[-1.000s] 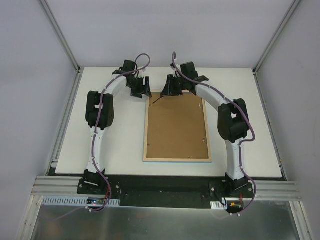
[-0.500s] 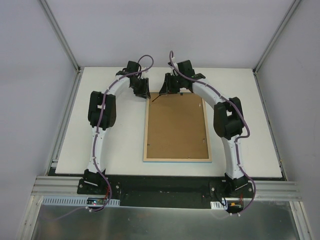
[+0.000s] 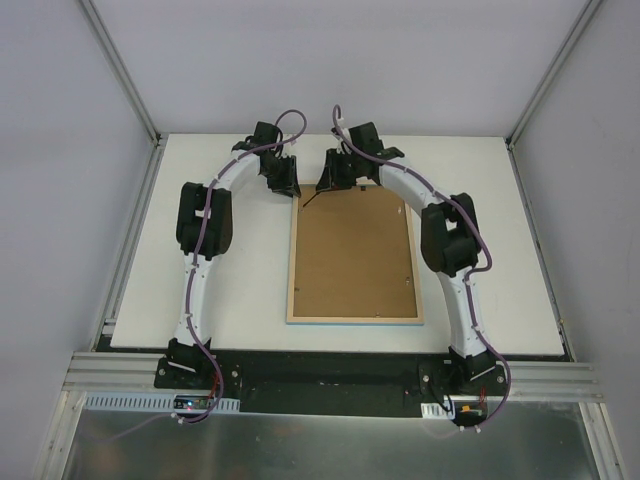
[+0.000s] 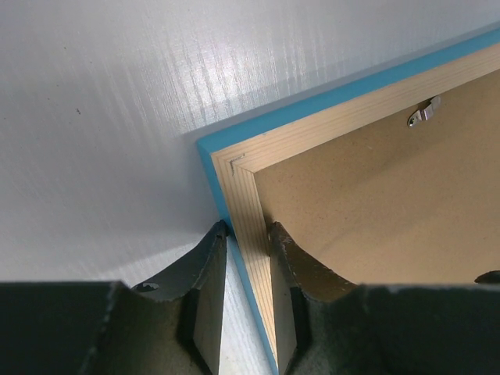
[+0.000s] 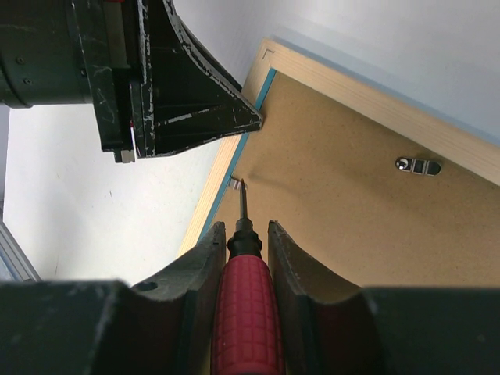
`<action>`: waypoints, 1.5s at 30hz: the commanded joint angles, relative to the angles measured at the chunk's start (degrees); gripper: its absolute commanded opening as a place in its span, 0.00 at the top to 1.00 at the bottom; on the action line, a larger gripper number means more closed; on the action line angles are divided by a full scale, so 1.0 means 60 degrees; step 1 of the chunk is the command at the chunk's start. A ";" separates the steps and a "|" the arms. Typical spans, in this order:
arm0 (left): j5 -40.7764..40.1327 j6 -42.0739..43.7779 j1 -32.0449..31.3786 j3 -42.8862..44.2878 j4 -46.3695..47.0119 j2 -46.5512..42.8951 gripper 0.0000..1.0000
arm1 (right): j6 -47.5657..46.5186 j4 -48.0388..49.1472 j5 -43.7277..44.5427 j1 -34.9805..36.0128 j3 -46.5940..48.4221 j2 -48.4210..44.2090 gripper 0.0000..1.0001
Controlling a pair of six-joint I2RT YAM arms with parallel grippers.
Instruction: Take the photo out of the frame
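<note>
The frame [image 3: 292, 270] lies face down on the white table, its pale wood back and a thin turquoise edge showing. The brown backing board [image 3: 352, 255] fills it, so the photo is hidden. My left gripper [image 4: 248, 230] sits at the far left corner, its fingers pinching the frame's left rail [image 4: 246, 203] from both sides. My right gripper [image 5: 244, 228] is shut on a red-handled screwdriver [image 5: 248, 312]. The screwdriver's tip rests at a small metal tab [image 5: 234, 183] on the inner left edge of the frame, close to the left gripper [image 5: 187, 101].
A metal hanger clip [image 5: 418, 166] sits on the backing board near the frame's far rail. Both grippers [image 3: 285, 180] [image 3: 335, 178] crowd the frame's far left corner. White table [image 3: 220, 300] flanks the frame, with grey walls on three sides.
My left gripper has moved in to the frame's corner and its fingers have closed onto the rail. The right arm has shifted slightly, still holding the screwdriver.
</note>
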 commanded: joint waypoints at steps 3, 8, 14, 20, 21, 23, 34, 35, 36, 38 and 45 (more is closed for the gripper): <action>-0.0175 0.0032 -0.0088 0.0082 -0.0420 0.0325 0.81 | 0.0053 -0.0005 0.0025 0.0099 0.0772 0.0231 0.99; -0.0116 -0.0012 -0.0088 0.0053 -0.0449 0.0296 0.84 | 0.0097 -0.0034 -0.0048 0.0143 0.0875 0.0392 0.99; -0.0145 0.0003 -0.0088 0.0038 -0.0435 0.0267 0.85 | 0.0185 -0.0034 -0.0370 0.0187 0.0845 0.0437 0.99; -0.0175 0.0047 -0.0088 0.0024 -0.0435 0.0252 0.86 | 0.0170 -0.0049 -0.0502 0.0216 0.0670 0.0349 0.99; -0.0189 0.0047 -0.0088 0.0024 -0.0449 0.0252 0.86 | 0.0127 -0.0064 -0.0488 0.0216 0.0640 0.0320 0.99; -0.0219 0.0076 -0.0088 0.0009 -0.0435 0.0237 0.87 | 0.0097 -0.0078 -0.0473 0.0231 0.0597 0.0276 0.99; -0.0321 0.0120 -0.0088 -0.0020 -0.0449 0.0194 0.88 | -0.0167 -0.0210 -0.0487 0.0216 0.0465 0.0173 0.99; -0.0336 0.0120 -0.0088 -0.0020 -0.0449 0.0193 0.88 | -0.0181 -0.0225 -0.0531 0.0245 0.0464 0.0188 0.99; -0.0365 0.0120 -0.0088 -0.0020 -0.0449 0.0193 0.88 | -0.0196 -0.0225 -0.0517 0.0245 0.0450 0.0173 0.99; -0.0365 0.0120 -0.0088 -0.0005 -0.0449 0.0193 0.89 | -0.0240 -0.0254 -0.0561 0.0245 0.0435 0.0158 0.99; -0.0438 0.0135 -0.0088 -0.0020 -0.0449 0.0208 0.89 | -0.0576 -0.0430 -0.0707 0.0289 0.0362 0.0085 0.99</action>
